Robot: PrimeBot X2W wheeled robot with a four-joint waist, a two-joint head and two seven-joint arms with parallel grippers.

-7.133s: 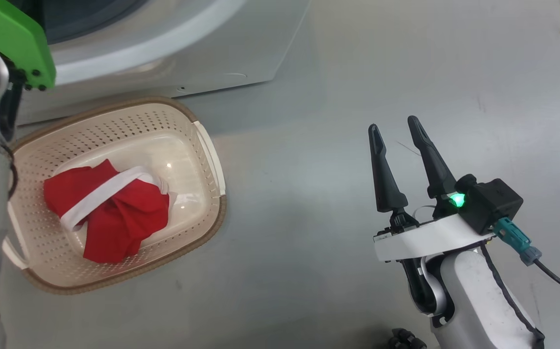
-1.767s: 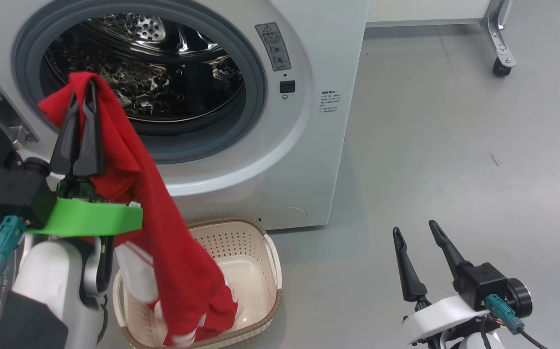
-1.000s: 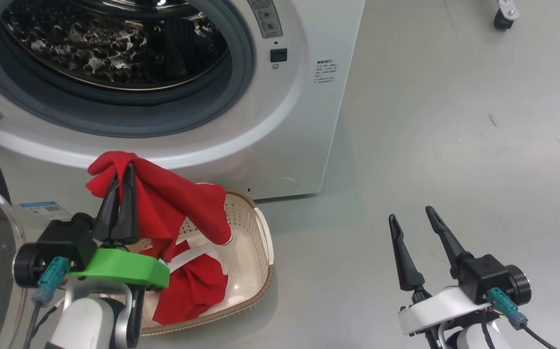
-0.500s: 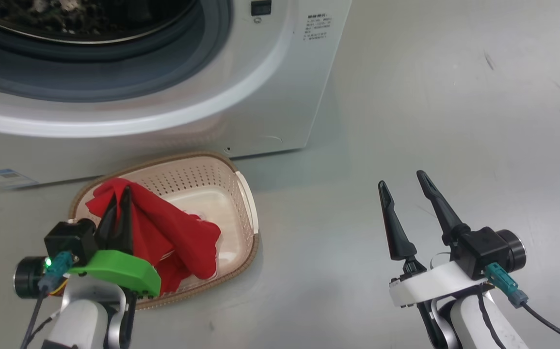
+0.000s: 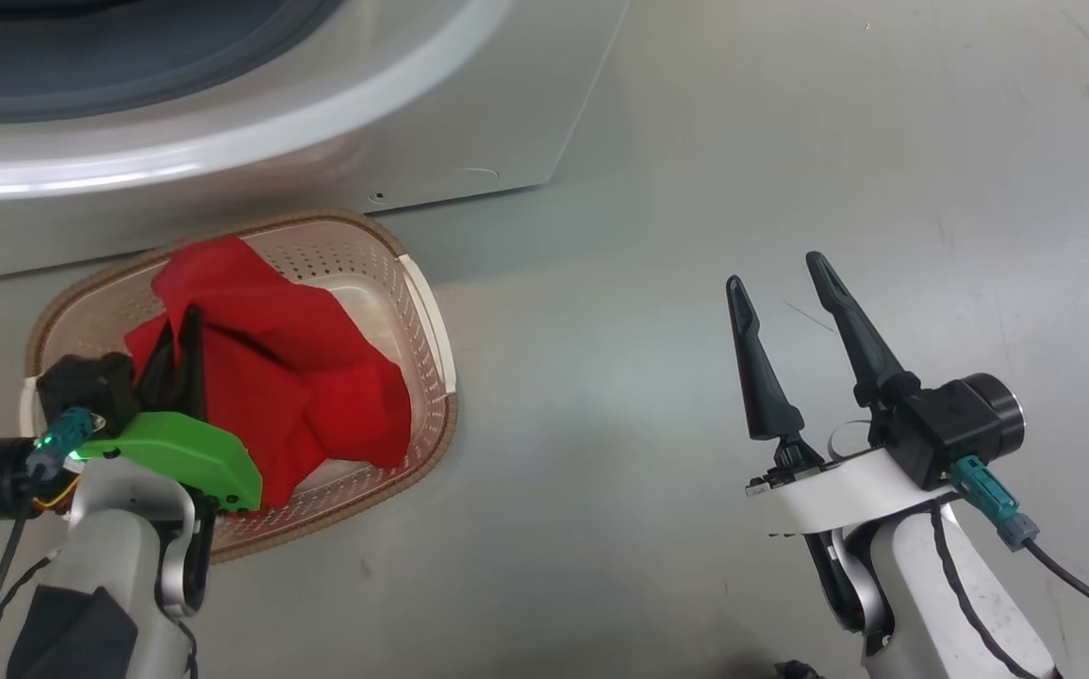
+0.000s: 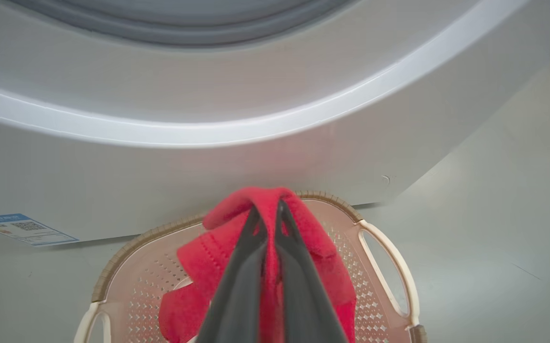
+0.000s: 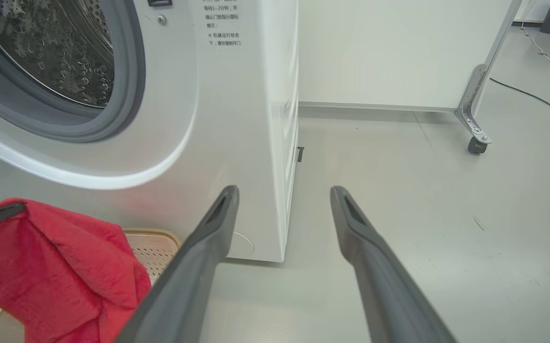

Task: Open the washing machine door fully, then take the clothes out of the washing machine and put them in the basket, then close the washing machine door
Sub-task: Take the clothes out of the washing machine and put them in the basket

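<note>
The cream basket [image 5: 423,311] stands on the floor against the foot of the white washing machine [image 5: 469,113]. Red clothes [image 5: 308,377] lie heaped in it. My left gripper [image 5: 181,330] is shut on a fold of the topmost red garment and holds it low over the basket's left half. In the left wrist view the gripper [image 6: 267,207] pinches the red cloth [image 6: 325,259] above the basket [image 6: 389,252]. My right gripper [image 5: 772,271] hovers open over bare floor to the basket's right, holding nothing. The washing machine door is out of view.
The drum opening with its grey seal [image 7: 127,95] stands uncovered. A blue label [image 6: 22,228] is stuck low on the washer front. A white panel on a castered leg [image 7: 477,143] stands behind to the right, with a cable [image 7: 532,97] on the floor.
The head camera has tilted down. My left gripper has come down with the red garment, from in front of the drum opening to low over the basket. The right gripper stays open.
</note>
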